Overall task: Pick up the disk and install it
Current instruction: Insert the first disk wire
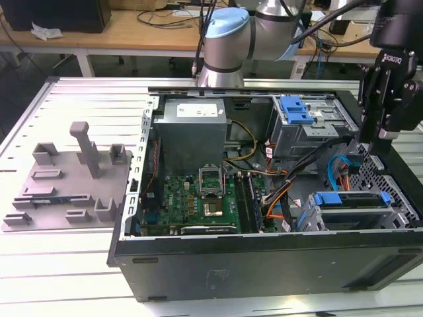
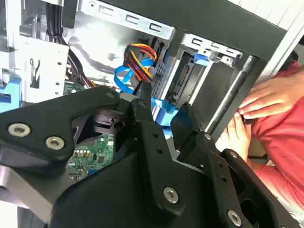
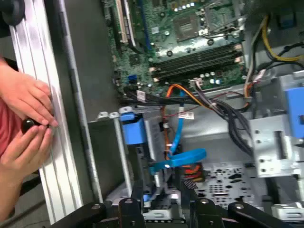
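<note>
Firstly, nearest: gripper (image 2: 161, 113), black, two-fingered, lower centre of the second wrist view. Its fingers are set well apart, and nothing is held between them.

Beyond it: blue flat cable (image 3: 183, 157), a loose loop at the centre of the first wrist view.

Next: the disk (image 1: 352, 200), lower right of the exterior view. It lies in the metal drive cage of the open computer case (image 1: 264, 264), with blue carrier tabs at both ends. The gripper hangs above and apart from it, at upper right.

Handling, by judgement: rigid, dense for its size and shock-sensitive, with smooth metal faces that are likely slippery. It is best taken by the blue carrier's long edges, not by the label or connector.

Farther: motherboard (image 1: 198, 198), green, centre.

Farthest: grey holder block (image 1: 66, 178), left, on the slatted table (image 1: 79, 99); a person's hands (image 3: 28, 114) at the case's outer edge.
</note>
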### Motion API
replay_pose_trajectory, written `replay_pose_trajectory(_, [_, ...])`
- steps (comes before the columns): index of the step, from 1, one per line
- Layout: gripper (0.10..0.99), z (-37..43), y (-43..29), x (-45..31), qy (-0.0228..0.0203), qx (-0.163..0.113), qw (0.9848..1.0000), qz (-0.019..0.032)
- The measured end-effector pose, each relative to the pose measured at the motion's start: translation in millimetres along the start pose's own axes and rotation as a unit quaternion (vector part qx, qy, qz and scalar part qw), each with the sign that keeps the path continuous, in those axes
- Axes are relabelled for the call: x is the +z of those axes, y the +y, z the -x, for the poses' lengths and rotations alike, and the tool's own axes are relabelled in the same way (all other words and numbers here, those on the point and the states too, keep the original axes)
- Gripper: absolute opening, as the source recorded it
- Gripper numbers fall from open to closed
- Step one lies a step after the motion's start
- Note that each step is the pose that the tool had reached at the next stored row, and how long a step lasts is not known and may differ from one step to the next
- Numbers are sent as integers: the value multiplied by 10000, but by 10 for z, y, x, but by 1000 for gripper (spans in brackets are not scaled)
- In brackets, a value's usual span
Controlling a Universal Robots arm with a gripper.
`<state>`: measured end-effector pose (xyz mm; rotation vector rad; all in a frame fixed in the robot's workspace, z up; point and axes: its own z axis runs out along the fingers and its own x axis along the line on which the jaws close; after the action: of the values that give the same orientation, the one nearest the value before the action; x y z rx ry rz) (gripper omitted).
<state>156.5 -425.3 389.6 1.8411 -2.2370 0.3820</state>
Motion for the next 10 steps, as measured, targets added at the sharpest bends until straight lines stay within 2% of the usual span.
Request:
replay_pose_trajectory(1, [447,73,-15,143,1,6,10000,5])
replay_pose_trajectory(4, [447,87,-12,184,2,11,10000,6])
replay_pose_trajectory(10, [447,109,-9,243,31,12,10000,0])
